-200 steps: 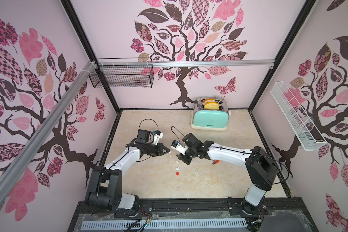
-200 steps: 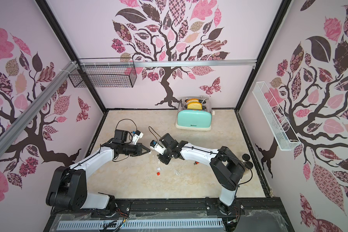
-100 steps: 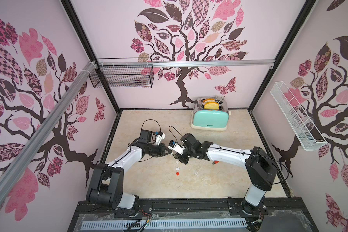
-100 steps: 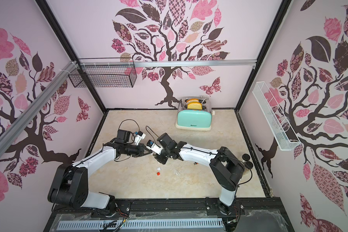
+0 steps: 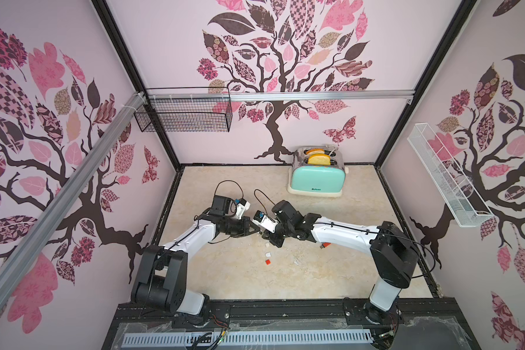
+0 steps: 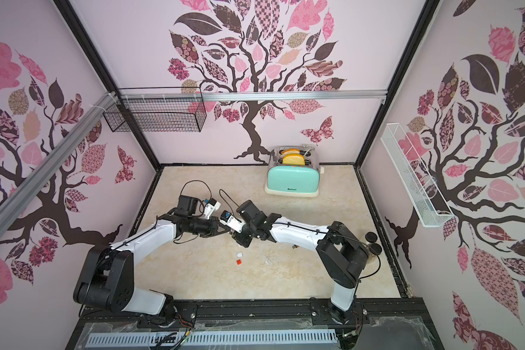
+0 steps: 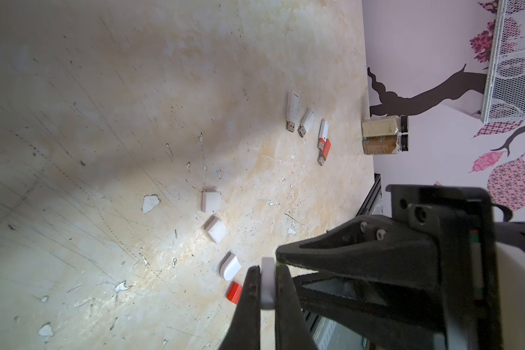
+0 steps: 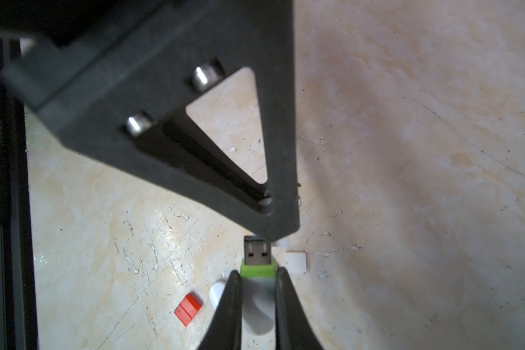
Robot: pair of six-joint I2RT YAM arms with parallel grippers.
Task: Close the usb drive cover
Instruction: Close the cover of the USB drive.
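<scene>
USB drive point(image 8: 258, 289), white-bodied with a green collar, is pinched by its sides between the fingers of the right hand point(image 8: 257, 271) and held above the worktop point(image 5: 331, 272). Its metal plug is bare and points straight at the tip of the left hand point(image 7: 267, 268).

That left hand is pressed together on the small white cover point(image 7: 267, 288), gripping it across its flat faces. In the left wrist view the right hand's tip lies just beside the cover's free end. In the right wrist view the left hand's dark finger hides the cover, so I cannot tell whether plug and cover touch. The cover is not yet on the plug.

In both top views the two hands meet tip to tip slightly toward 9 o'clock from the worktop's middle. The left arm reaches in from about 7 o'clock and the right arm from about 4 o'clock.

On the worktop toward 6 o'clock from the meeting point lie three loose white caps point(image 7: 210, 202) point(image 7: 216, 232) point(image 7: 230, 266) and a red cap point(image 7: 234, 292), in a rough line, near one another. Four spare drives point(image 7: 292, 112) point(image 7: 306, 122) point(image 7: 323, 131) point(image 7: 325, 151) lie close together toward 3 o'clock, with plugs bare. Two spice jars point(image 7: 384, 135) stand side by side at the 3 o'clock edge. A mint toaster point(image 5: 315, 180) holding bread stands at the 12 o'clock edge.
</scene>
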